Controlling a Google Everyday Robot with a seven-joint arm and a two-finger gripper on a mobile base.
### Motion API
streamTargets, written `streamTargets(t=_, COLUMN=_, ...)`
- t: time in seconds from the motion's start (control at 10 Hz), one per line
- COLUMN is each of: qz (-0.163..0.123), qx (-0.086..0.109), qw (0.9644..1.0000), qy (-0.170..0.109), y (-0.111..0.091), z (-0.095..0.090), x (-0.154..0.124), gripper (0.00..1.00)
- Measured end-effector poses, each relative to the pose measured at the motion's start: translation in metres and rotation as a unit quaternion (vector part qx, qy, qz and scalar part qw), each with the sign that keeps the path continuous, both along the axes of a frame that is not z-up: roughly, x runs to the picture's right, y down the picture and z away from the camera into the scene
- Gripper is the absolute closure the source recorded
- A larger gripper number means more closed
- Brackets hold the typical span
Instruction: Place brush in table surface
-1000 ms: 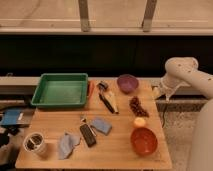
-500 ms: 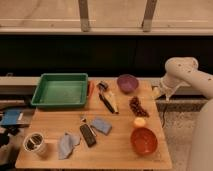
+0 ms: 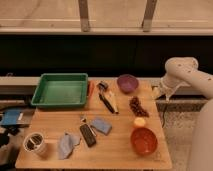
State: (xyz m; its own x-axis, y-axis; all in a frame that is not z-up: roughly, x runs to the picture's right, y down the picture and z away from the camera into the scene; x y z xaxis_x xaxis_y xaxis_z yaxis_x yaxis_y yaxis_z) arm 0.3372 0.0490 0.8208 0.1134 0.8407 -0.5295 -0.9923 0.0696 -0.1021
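Note:
The brush (image 3: pixel 106 100) lies on the table surface (image 3: pixel 120 152) just right of the green tray, between it and the purple bowl. Its black handle points toward the front right and its greyish head is at the back. A pale yellow elongated item (image 3: pixel 113 101) lies right beside it. The gripper (image 3: pixel 157 93) hangs at the end of the white arm (image 3: pixel 181 70), at the table's right edge. It is beside the purple bowl and well to the right of the brush, and it holds nothing that I can see.
A green tray (image 3: pixel 60 91) sits at the back left and a purple bowl (image 3: pixel 127 82) at the back right. Dark grapes (image 3: pixel 136 106), a small yellow item (image 3: pixel 140 121) and a red bowl (image 3: pixel 144 141) are on the right. A black remote (image 3: pixel 88 135), a blue sponge (image 3: pixel 102 125), a cloth (image 3: pixel 67 145) and a metal cup (image 3: pixel 36 145) lie in front.

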Motion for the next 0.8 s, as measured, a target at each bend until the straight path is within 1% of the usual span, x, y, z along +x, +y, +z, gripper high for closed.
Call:
streamTargets(t=0.6, qz=-0.001, qx=0.001, qw=1.0000, qy=0.000, y=-0.0010, z=-0.0004, x=-0.0002, gripper=0.36)
streamTargets(t=0.7, qz=-0.006, qx=0.003, qw=1.0000, qy=-0.005, y=-0.0025, z=0.0004, x=-0.0015, gripper=0.36)
streamTargets(t=0.8, qz=-0.017, qx=0.008, qw=0.9997, qy=-0.013, y=-0.0063, z=0.0005, x=-0.0087, gripper=0.36)
